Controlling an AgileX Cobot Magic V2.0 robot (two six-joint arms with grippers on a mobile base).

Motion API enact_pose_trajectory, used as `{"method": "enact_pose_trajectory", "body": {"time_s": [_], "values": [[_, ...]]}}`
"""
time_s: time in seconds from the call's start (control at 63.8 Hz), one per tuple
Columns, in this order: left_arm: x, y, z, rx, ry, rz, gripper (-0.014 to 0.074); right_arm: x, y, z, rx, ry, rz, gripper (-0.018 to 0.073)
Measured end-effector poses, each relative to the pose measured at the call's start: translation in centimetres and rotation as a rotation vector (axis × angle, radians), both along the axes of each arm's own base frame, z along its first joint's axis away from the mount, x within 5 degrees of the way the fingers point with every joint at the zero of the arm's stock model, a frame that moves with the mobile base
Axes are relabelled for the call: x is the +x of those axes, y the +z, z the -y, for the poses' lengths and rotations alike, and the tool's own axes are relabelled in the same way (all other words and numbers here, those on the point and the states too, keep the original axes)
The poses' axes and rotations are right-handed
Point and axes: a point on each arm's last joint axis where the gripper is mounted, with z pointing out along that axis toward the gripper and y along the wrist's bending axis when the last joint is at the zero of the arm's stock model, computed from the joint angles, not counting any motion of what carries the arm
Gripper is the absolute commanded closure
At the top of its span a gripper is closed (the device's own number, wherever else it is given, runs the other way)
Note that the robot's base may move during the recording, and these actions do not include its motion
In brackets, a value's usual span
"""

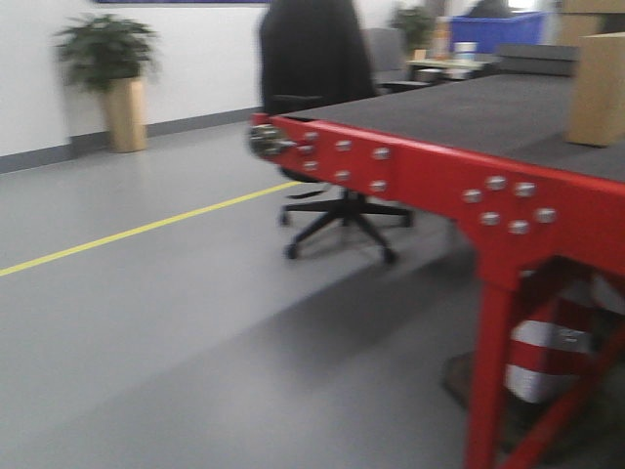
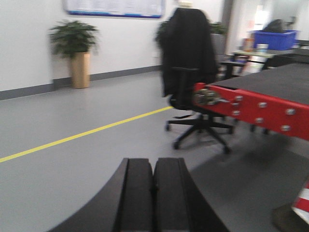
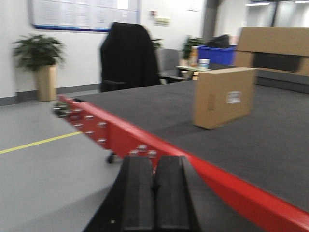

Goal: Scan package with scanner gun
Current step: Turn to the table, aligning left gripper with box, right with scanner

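Black left gripper and right gripper point level, fingers together.

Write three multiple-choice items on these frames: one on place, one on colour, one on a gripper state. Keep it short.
1. The package stands:
A) on the dark table top
B) on the floor
C) on the chair

2. The table's side frame is:
A) blue
B) red
C) yellow

3. The right gripper is:
A) wide open
B) shut, holding nothing
C) shut on the package

Answers:
1 A, its base rests on the dark surface.
2 B, the bolted rail is red in every view.
3 B, the fingers meet with nothing between them.
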Motion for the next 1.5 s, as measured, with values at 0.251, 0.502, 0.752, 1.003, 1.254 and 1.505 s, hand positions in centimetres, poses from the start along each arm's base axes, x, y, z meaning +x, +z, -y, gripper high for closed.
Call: {"method": "enact_pose_trajectory", "body": {"time_s": [0.251,0.502,0.752,1.003,1.254,1.505], "values": [[0.0,0.0,0.0,0.0,0.0,0.0,0.0708,0.0,0.0,0.0,0.0,0.0,0.0,0.0727],[0.0,0.0,0.0,0.0,0.0,0.0,0.0708,0.0,0.0,0.0,0.0,0.0,0.0,0.0727],[0.0,0.0,0.0,0.0,0.0,0.0,0.0708,0.0,0.0,0.0,0.0,0.0,0.0,0.0727],[0.0,0.0,0.0,0.0,0.0,0.0,0.0708,0.0,0.0,0.0,0.0,0.0,0.0,0.0727],[0.0,0.0,0.0,0.0,0.0,0.0,0.0708,0.0,0.0,0.0,0.0,0.0,0.0,0.0727],[0.0,0.0,0.0,0.0,0.0,0.0,0.0708,0.0,0.0,0.0,0.0,0.0,0.0,0.0727]]}}
